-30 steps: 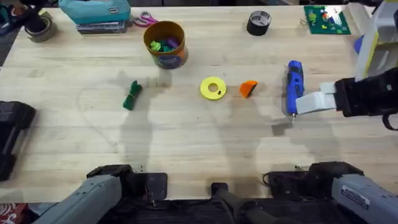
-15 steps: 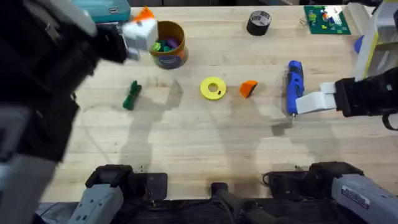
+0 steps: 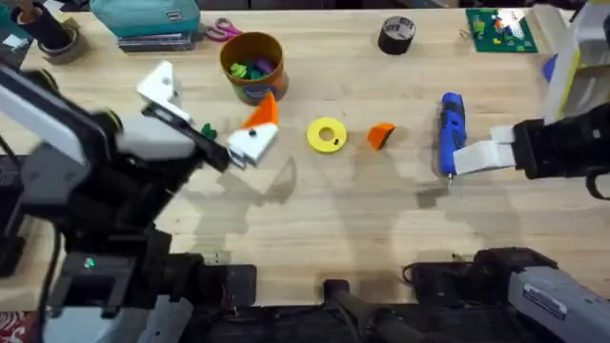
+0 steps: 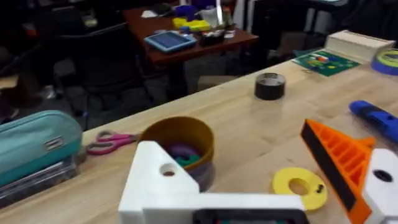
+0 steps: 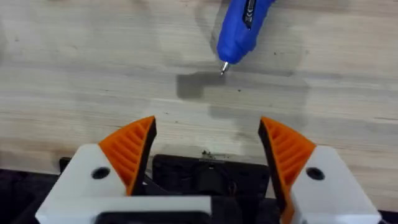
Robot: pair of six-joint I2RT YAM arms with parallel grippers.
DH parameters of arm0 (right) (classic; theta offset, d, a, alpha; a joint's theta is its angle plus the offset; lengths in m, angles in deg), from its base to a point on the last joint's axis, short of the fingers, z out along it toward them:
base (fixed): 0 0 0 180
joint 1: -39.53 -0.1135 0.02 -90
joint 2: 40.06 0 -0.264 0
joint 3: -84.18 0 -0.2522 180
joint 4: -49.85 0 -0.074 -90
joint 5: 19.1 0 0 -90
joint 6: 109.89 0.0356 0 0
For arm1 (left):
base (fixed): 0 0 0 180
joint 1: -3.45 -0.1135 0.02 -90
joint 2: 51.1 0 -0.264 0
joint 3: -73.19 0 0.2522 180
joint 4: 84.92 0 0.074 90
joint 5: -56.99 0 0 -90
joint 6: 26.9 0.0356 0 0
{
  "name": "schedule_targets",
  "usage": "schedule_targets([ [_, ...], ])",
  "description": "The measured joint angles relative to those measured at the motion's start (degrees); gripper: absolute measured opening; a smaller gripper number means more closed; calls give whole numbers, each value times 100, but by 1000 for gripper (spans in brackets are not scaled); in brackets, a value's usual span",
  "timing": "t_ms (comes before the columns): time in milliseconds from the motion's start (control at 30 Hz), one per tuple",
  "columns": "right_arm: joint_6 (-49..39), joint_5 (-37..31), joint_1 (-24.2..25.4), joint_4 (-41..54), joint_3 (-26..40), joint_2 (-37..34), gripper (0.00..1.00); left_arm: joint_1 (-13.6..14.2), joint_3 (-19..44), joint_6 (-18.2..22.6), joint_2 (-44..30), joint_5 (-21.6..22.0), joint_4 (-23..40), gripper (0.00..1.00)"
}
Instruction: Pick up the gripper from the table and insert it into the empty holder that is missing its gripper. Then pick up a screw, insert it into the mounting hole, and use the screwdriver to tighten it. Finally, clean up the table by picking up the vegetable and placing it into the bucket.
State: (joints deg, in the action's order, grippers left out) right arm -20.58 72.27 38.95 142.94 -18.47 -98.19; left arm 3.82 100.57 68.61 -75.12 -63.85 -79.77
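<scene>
The loose orange fingertip (image 3: 380, 135) lies on the wooden table (image 3: 315, 219) beside a yellow ring (image 3: 327, 134). The left gripper (image 3: 212, 112) hovers nearby, wide open and empty; its bare holder (image 4: 163, 180) needs that tip. The right gripper (image 5: 208, 146), also open and empty, should approach it slowly, squarely.

my left gripper (image 3: 205, 110) swings down from beside the bucket (image 3: 254, 67) to hover over the vegetable (image 3: 208, 131), now mostly hidden beneath it, fingers spread wide, its bare holder (image 3: 160, 87) away from the orange-tipped finger.
</scene>
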Motion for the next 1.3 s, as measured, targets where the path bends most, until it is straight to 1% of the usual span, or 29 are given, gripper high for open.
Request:
schedule_targets([
  [100, -2, 0, 0, 0, 0, 0, 996, 177, -307, 0, 429, -119, -19, 986],
  [200, -1, 0, 0, 0, 0, 0, 996, 292, -520, 0, 794, -268, -20, 985],
  [300, 0, 0, 0, 0, 0, -1, 996, 310, -713, 0, 1095, -547, -22, 985],
  [400, -2, 0, 0, 0, 0, -1, 997, 310, -913, 0, 1343, -921, -30, 985],
  [567, -5, 0, 0, 0, 0, 0, 997, 310, -1262, -1, 1654, -1836, -8, 985],
  [767, -20, 0, 0, 0, 0, 0, 997, 264, -1317, 0, 1767, -2973, 46, 986],
  [867, -20, 0, 0, 0, 0, 0, 997, 242, -1317, -63, 1772, -3389, 68, 986],
  [967, -20, 0, 0, 0, 0, -1, 997, 242, -1317, -300, 1772, -3612, 271, 985],
  [1067, -21, 0, 0, 0, 0, -2, 997, 242, -1322, -489, 1931, -3744, 791, 985],
  [1167, -22, 0, 0, 0, 0, -1, 997, 241, -1326, -587, 2258, -3853, 1315, 985],
  [1300, -22, 0, 0, 0, 0, 0, 996, 211, -1326, -629, 2348, -3972, 1614, 985],
])
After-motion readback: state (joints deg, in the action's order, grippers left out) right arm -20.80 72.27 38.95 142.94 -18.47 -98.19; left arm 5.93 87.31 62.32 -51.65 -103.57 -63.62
